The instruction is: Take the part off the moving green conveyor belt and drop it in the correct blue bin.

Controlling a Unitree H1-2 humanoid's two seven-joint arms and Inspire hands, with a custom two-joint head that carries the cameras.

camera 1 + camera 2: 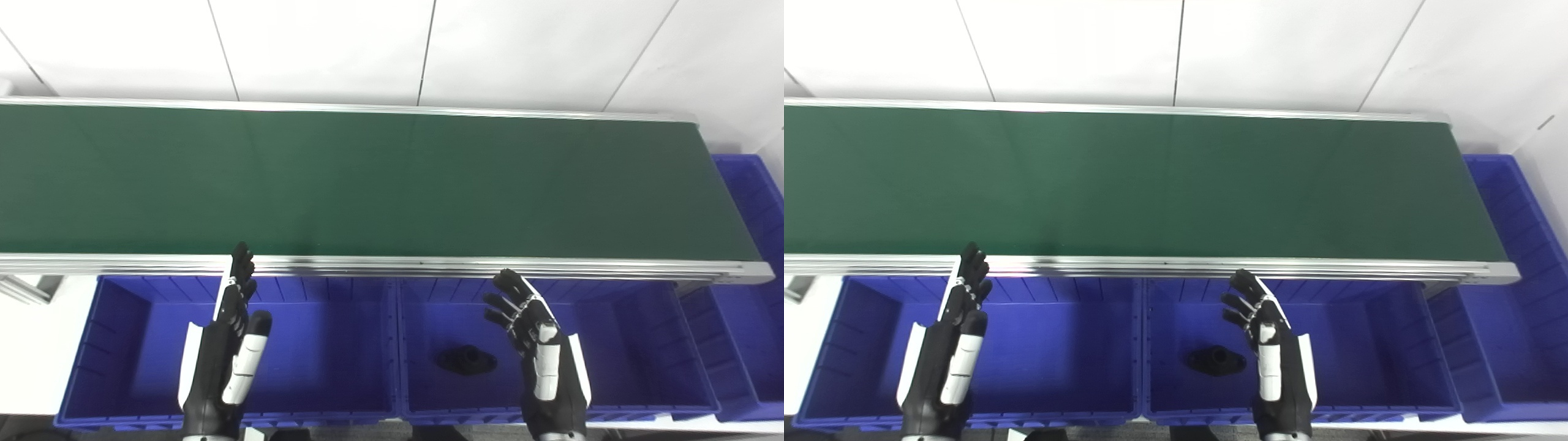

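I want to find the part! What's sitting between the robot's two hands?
Mostly bare bin floor; the black part lies beside the right hand, away from the left hand. Both views agree.

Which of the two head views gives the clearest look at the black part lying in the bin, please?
The left eye view: the black part lies clear of the right hand. In the right eye view, that hand sits closer beside it.

Left hand (229, 334) raised, palm edge-on, fingers (242, 263) straight and held close together, thumb (250, 355) set apart on the inner side, holding nothing. Right hand (539, 343) raised level with it, well apart, fingers (508, 300) loosely curled and spread, tilted inward toward the left hand, also empty. Both forearms rising from below.
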